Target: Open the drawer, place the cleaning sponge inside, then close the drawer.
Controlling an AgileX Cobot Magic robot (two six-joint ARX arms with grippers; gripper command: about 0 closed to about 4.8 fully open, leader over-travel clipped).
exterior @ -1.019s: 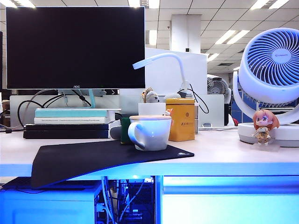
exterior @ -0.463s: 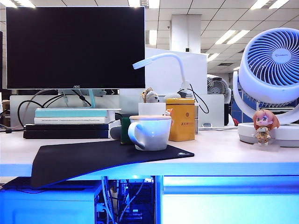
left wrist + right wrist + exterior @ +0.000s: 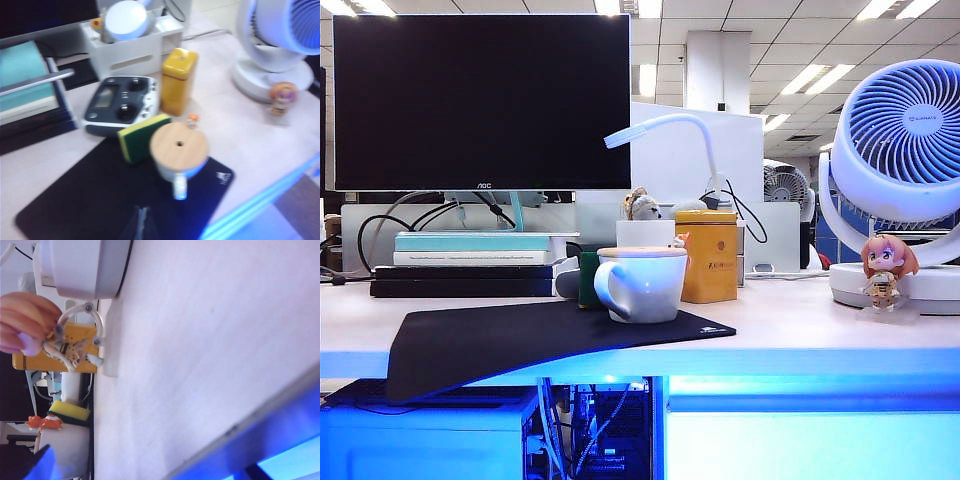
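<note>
The desk (image 3: 840, 335) carries everything in this scene, and the drawer (image 3: 810, 440) hangs under its front edge at about five o'clock in the exterior view, its blue-white front evidently pulled out just a little, so the opening step looks not yet done. The black mat (image 3: 520, 340) spreads across the desk's left half, at seven o'clock from the white mug (image 3: 640, 283) that stands on its far right part. The mug's wooden lid (image 3: 179, 145) faces up in the left wrist view. The cleaning sponge (image 3: 142, 137) stands on edge just behind the mug at roughly ten o'clock from it there, green layer toward the camera, beside a grey controller (image 3: 122, 102) and the yellow tin (image 3: 178, 80); in the exterior view only a green sliver shows past the mug. The left gripper (image 3: 141, 225) hovers above the mat's near edge with its jaws together and nothing between them, probably waiting for the sponge. The right gripper shows its fingertips at the bottom of the right wrist view; its camera looks along the desk edge toward the drawer, and by the recording it stands fully spread, likely readied for the drawer's lip.
</note>
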